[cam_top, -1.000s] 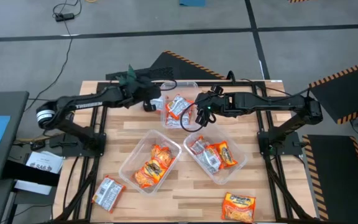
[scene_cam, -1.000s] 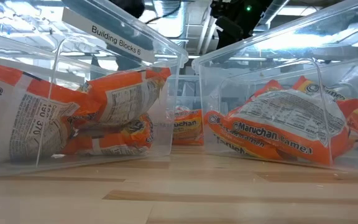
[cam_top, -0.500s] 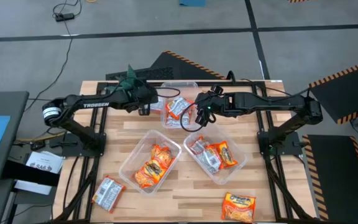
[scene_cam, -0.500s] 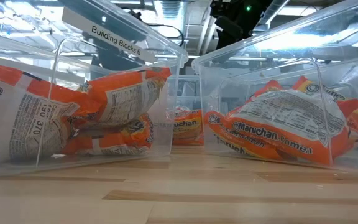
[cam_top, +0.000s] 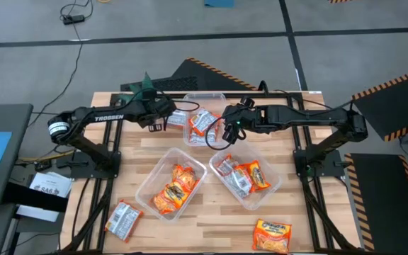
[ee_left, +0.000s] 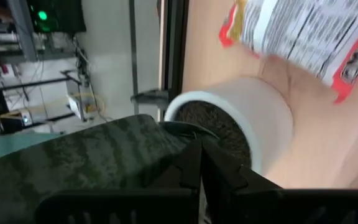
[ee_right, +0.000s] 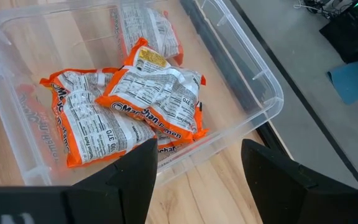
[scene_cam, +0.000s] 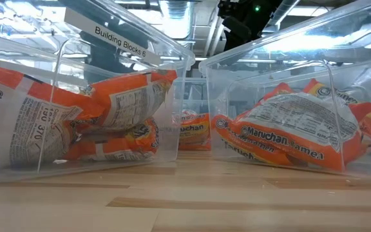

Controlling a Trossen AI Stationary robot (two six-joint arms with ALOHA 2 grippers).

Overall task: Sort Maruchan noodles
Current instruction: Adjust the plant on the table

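The Maruchan noodles lie in three clear tubs: silvery packets (ee_right: 154, 93) in the far tub (cam_top: 205, 99), orange ones (cam_top: 174, 188) in the near-left tub, a mix (cam_top: 245, 177) in the near-right tub. A silvery packet (cam_top: 178, 118) lies loose on the table left of the far tub. My left gripper (ee_left: 201, 168) is shut at the far left of the table (cam_top: 156, 122), its tips at the white pot (ee_left: 253, 118) of a green plant (cam_top: 146, 86). My right gripper (ee_right: 197, 180) hangs open above the far tub, with nothing between its fingers. My left gripper's shut fingertips (ee_left: 219, 171) stand at the rim of the plant's white pot (ee_left: 185, 112), beside a dark leaf (ee_left: 92, 162). They come slanting down from the table's left. Whether they pinch a leaf or only stand against it, I cannot tell.
Two more packets lie loose near the front edge, a silvery one (cam_top: 124, 218) at the left and an orange one (cam_top: 271, 235) at the right. The table's far rail (ee_left: 173, 62) runs just behind the pot. Bare wood shows between the tubs.
My left gripper has gone toward the table's left edge and down, tipping further downward while staying shut. The silvery packet beside the far tub, partly under the gripper before, now lies more in view.
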